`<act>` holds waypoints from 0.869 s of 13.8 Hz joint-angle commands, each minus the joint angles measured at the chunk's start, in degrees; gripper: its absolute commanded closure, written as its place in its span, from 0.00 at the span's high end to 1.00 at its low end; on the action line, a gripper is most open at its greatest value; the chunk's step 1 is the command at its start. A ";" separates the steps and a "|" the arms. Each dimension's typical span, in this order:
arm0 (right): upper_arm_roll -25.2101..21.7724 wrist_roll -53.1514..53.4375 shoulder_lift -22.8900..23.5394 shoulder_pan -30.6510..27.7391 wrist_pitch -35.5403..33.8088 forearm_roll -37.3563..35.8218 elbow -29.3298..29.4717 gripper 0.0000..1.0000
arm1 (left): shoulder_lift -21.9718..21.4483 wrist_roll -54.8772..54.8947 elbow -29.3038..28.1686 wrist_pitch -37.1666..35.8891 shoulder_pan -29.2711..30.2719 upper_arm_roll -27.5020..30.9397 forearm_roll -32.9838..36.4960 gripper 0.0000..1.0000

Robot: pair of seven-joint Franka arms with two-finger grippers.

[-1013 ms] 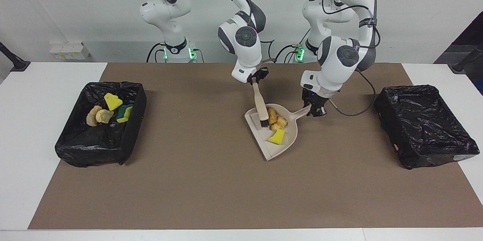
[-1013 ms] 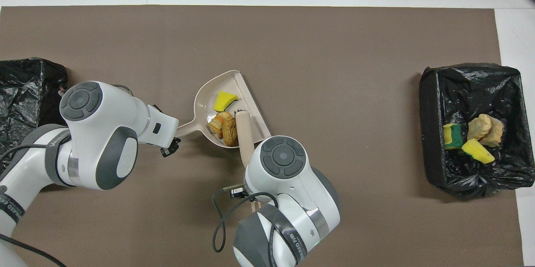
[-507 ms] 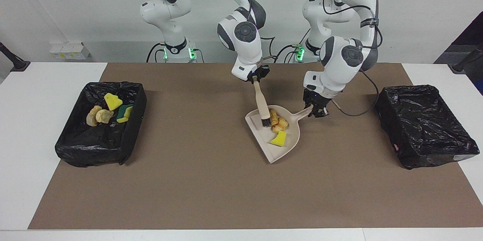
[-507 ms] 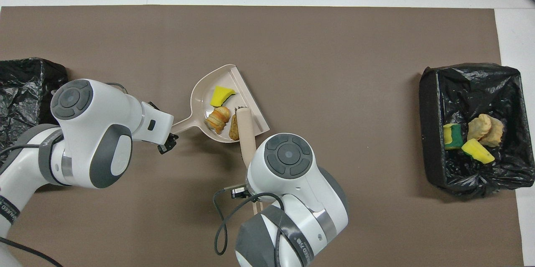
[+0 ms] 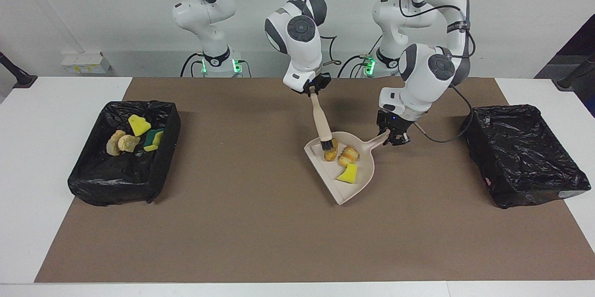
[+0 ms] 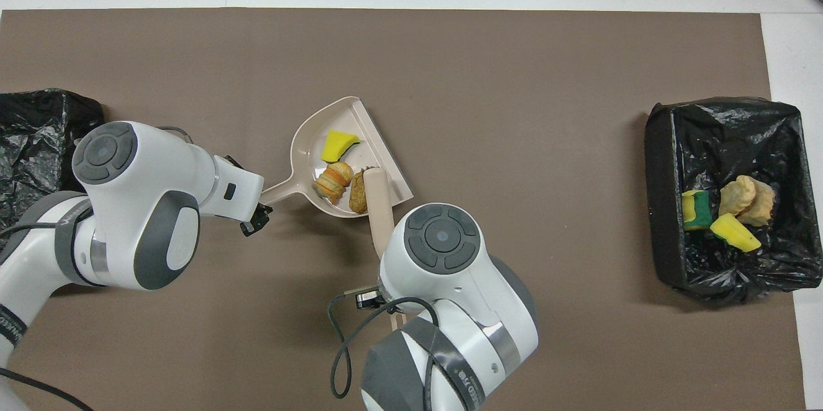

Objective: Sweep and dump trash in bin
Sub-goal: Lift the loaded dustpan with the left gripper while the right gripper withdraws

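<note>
Three scraps (image 5: 344,160) sit in my dustpan (image 5: 360,181), mid-worktop. Four lie in the bin (image 5: 83,181) at the right arm's end. My left hand (image 5: 394,139) pinches the dustpan handle; my right hand (image 5: 314,91) pinches the brush (image 5: 321,125). Dumping is left.

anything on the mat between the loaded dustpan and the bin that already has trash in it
Nothing visible. Only bare brown mat lies between the dustpan, held by the left gripper, and that bin at the right arm's end.

Open mat (image 5: 241,222) btwn dustpan (image 5: 360,181) & both bins (image 5: 93,185) (image 5: 534,190); arms crowd robots' side.
</note>
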 commanded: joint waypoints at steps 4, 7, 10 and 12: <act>0.79 9.82 -4.55 1.80 -0.63 0.41 -4.81 0.00 | -0.61 -1.59 1.53 0.54 6.23 0.07 -1.49 0.00; 0.79 17.80 -1.93 9.69 3.84 0.41 -7.63 0.00 | -1.05 -1.59 4.69 -0.34 8.96 0.16 -4.82 0.00; 0.79 21.78 1.86 15.42 7.44 0.41 -8.16 0.00 | -2.10 -1.76 8.47 -6.54 12.55 0.25 -4.83 0.00; 0.79 21.61 1.08 16.14 8.25 0.41 -10.17 0.00 | -3.76 -1.76 11.81 -14.10 15.98 0.25 -4.83 0.00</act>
